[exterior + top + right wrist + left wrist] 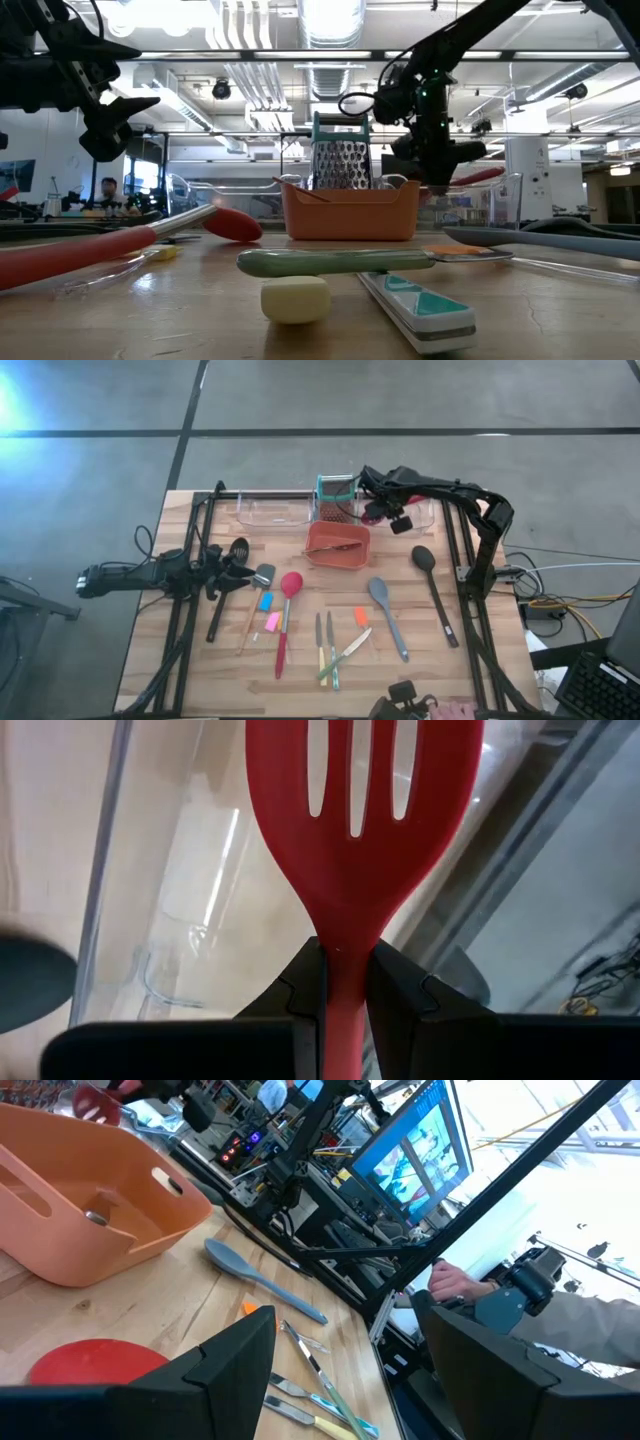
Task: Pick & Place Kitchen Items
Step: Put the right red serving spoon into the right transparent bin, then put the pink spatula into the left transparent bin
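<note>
My right gripper [390, 512] hangs over the clear bin [425, 512] at the table's far right, shut on a red slotted spatula [360, 810]. In the low view the spatula [482, 177] juts sideways from the gripper [437, 178]. My left gripper [345, 1370] waits open at the table's left, beside a black slotted spoon [228, 595]. Flat on the table lie a red spoon [287, 615], a grey-blue spoon [388, 615], a black spoon [435, 592], small scrapers [268, 610] and knives [325, 645]. My right gripper pinches the spatula's narrow neck [340, 955], just below the slotted head, between its two fingers. The fingers slant steeply down from above. The spatula is lifted clear, with its head out past the fingertips over the clear bin [190, 920].
A red-orange bin [338, 545] stands at the table's middle, toward the back, with a teal-framed box grater [336, 500] behind it. A second clear bin [272, 510] sits at the far left. Dark frame rails run along both sides of the table. People are in the room behind.
</note>
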